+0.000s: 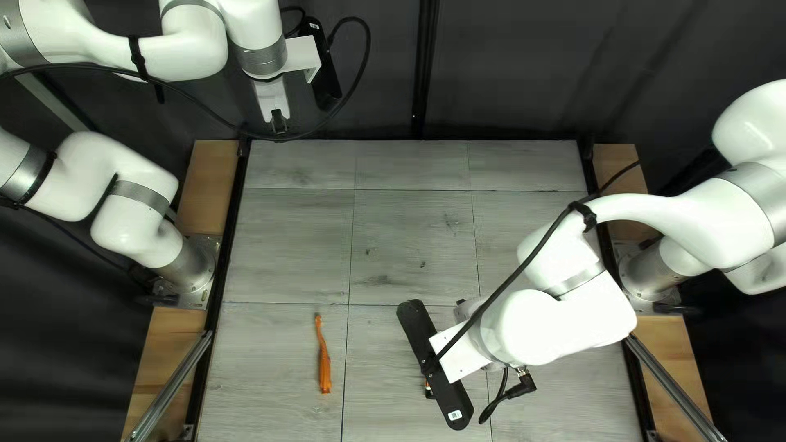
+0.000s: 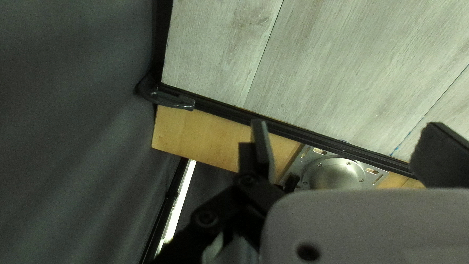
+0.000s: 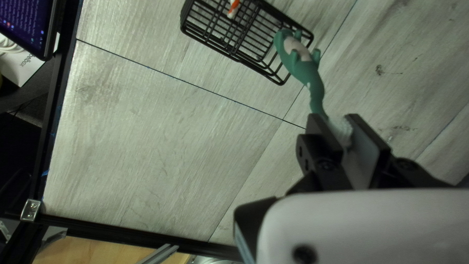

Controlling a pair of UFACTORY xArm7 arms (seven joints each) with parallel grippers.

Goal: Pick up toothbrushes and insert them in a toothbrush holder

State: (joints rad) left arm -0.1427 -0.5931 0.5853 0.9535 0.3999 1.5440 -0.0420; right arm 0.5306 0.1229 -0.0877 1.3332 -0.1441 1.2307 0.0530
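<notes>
The right gripper [image 3: 337, 129] is clamped on the bristle end of a green toothbrush [image 3: 316, 90]. I think it holds that end so the handle can go first into the black wire toothbrush holder [image 3: 249, 29] ahead. The handle's tip looks lined up near the holder's edge, but I can't tell how high it is. The holder has an orange and white toothbrush [image 3: 234, 7] in it. An orange toothbrush [image 1: 325, 360] lies flat, low and left of the middle in the top left view, maybe for later. The left gripper [image 2: 347, 126] has its fingers wide apart with nothing in them, high at the upper left of that top view, likely to keep out of the way.

The table [image 1: 286, 245] is gray, like wood planks. Tan wood [image 1: 209, 184] runs down both sides. A dark curtain [image 1: 524, 65] hangs behind. The right wrist view shows a lit screen [image 3: 24, 24].
</notes>
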